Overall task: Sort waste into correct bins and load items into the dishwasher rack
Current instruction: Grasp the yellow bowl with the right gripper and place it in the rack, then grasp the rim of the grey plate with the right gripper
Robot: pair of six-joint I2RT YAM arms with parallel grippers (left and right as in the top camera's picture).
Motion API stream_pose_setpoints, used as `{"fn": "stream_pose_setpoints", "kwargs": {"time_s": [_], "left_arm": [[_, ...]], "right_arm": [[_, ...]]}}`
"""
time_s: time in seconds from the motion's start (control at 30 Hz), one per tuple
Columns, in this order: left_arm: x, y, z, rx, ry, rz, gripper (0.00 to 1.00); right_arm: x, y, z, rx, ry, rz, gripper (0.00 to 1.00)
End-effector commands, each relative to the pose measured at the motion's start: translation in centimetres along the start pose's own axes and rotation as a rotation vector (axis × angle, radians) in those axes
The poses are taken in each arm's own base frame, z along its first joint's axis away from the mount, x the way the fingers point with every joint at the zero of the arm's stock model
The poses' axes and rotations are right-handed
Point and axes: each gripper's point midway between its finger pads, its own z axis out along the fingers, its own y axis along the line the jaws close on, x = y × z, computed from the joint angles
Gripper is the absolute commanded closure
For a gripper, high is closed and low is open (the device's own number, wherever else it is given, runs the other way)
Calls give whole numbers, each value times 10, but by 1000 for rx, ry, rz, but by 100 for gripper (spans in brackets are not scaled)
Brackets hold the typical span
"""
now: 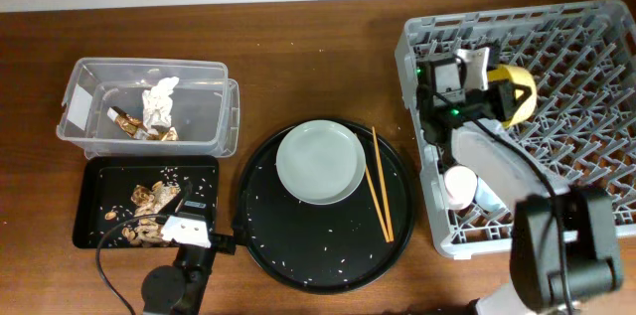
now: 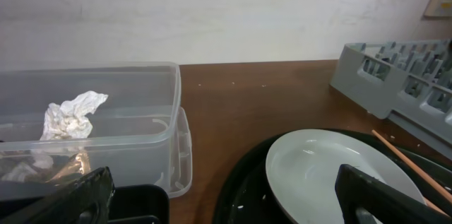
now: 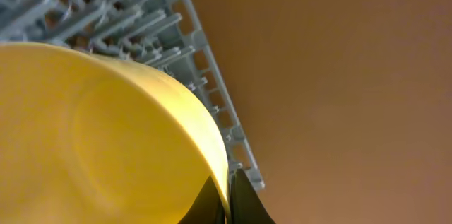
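My right gripper (image 1: 494,96) is shut on the rim of the small yellow bowl (image 1: 517,94) and holds it tilted over the grey dishwasher rack (image 1: 596,27); in the right wrist view its fingers (image 3: 227,197) pinch the bowl's edge (image 3: 92,132). A pink cup (image 1: 458,185) sits in the rack's front left. My left gripper (image 1: 194,211) is open and empty at the right edge of the small black tray (image 1: 94,171), which holds food scraps (image 1: 149,199). The grey-green plate (image 1: 319,161) and two chopsticks (image 1: 379,181) lie on the round tray. The napkin (image 1: 158,102) and wrapper (image 1: 134,126) lie in the clear tub (image 1: 79,77).
The large round black tray (image 1: 298,245) with scattered rice grains sits mid-table between the small tray and the rack. In the left wrist view the tub (image 2: 141,132), the plate (image 2: 318,167) and the rack's corner (image 2: 381,75) show ahead of my open fingers (image 2: 226,206).
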Motion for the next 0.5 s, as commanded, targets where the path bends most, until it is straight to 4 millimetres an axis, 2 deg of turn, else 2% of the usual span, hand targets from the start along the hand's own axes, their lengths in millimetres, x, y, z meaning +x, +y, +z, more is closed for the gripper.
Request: {"fn": "stream_pose_setpoints", "kwargs": {"time_s": [0.0,0.07,0.17,0.3,0.33,0.4,0.47], "left_arm": [[3,0,0,2,2,15,0],[3,0,0,2,2,15,1],[3,0,0,2,2,15,0],[3,0,0,2,2,15,1],[3,0,0,2,2,15,1],[3,0,0,2,2,15,1],[3,0,0,2,2,15,0]], "right_arm": [[5,7,3,80,31,-151,96],[6,12,4,81,33,-167,96],[0,18,-8,64,-2,-171,96],[-15,34,-46,17,-104,-181,95],[-17,34,-50,19,-113,-181,89],[-30,30,-68,2,-158,-147,52],[-42,21,-79,-14,-184,-102,33]]}}
